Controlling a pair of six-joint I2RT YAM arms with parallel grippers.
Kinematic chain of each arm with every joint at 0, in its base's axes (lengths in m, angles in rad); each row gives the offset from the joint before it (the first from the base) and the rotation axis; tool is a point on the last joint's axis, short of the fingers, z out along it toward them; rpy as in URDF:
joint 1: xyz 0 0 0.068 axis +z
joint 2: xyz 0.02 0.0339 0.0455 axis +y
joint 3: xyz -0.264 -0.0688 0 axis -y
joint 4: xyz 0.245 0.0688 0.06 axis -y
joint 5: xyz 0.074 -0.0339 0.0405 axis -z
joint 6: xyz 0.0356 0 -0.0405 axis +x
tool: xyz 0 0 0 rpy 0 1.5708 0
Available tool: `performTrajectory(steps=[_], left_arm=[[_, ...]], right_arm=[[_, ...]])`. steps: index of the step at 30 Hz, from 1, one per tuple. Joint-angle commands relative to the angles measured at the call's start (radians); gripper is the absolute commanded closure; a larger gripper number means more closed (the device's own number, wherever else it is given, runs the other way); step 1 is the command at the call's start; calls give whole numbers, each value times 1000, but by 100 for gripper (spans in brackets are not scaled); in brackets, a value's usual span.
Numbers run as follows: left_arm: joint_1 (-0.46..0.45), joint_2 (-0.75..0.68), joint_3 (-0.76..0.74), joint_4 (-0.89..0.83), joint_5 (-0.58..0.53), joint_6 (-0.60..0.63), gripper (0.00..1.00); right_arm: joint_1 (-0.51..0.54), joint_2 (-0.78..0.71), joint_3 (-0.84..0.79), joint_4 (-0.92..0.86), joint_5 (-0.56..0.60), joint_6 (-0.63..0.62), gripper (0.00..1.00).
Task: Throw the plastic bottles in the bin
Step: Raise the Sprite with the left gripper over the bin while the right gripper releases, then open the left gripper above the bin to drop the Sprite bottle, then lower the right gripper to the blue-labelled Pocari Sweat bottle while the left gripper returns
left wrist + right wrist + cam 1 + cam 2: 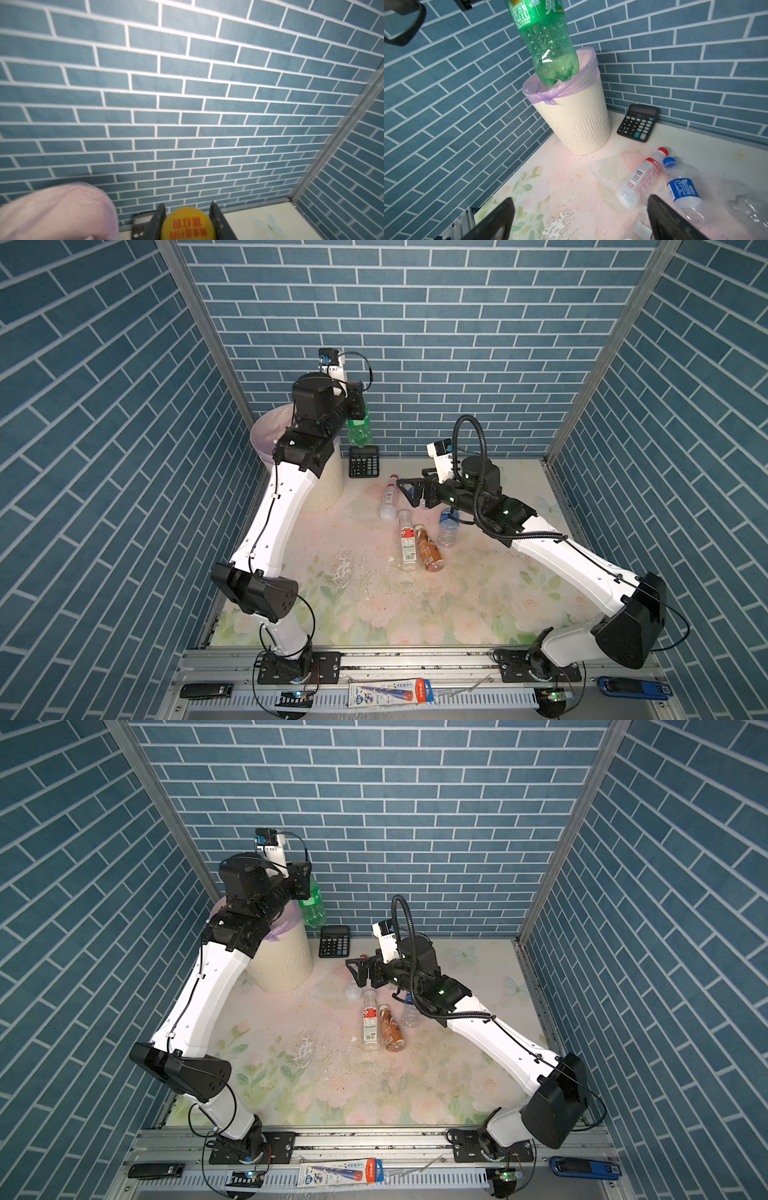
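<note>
Held bottle: the translucent green plastic soda bottle (359, 429) hangs high at the back left of the floral desk (457, 605), by the rim of the cream-white ribbed round bin (332, 479) with its lilac bag liner.
Long axis: near upright and slightly tilted, with the lobed base down and the yellow cap (188, 224) up.
Left gripper: the left gripper (188, 205) pinches the bottle at its cap end, one finger on either side of the cap.
Right gripper: the right gripper (580, 198) is spread wide and holds nothing, high over the bottles lying on the desk.
Lying bottles: a clear bottle with a red label and red cap (641, 176) points its cap toward the back wall. A clear bottle with a blue label and blue cap (681, 189) lies beside it, caps close and bodies fanning apart. Nearer the front, a clear white-labelled bottle (407, 541) and an amber bottle (428, 549) lie side by side, caps toward the back.
Edges and room: the bin stands in the back left corner, near both walls. A black calculator (363, 461) sits just beside it at the back wall. The front half of the desk lies open.
Hidden: the left arm covers much of the bin's mouth in both top views. Whether the bottle's base is over the opening or just outside the rim cannot be told. The right wrist view cuts off the bottle's top. A flattened clear plastic piece (608, 172) is hard to make out.
</note>
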Motion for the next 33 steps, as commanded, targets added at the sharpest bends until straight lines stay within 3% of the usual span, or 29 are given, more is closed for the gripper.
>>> performTrajectory(steps=[1,8,14,16,18,20,22,33], left_arm=[[35,5,129,57,-102,176,71],[150,21,171,165,-136,222,71],[260,112,55,115,-120,93,68],[262,145,10,93,-116,118,57],[262,185,16,30,-142,140,32],[262,194,23,-6,-181,151,13],[262,179,4,1,-185,168,3],[185,102,-25,-17,-165,213,1]], right_arm=[[15,34,87,17,-38,-46,1],[14,85,127,12,-52,-57,1],[13,105,123,6,-64,-54,1],[14,105,123,3,-64,-55,1],[14,101,116,0,-67,-55,1],[14,96,108,0,-63,-56,1],[14,92,100,0,-62,-55,1],[8,70,58,-14,24,-25,1]])
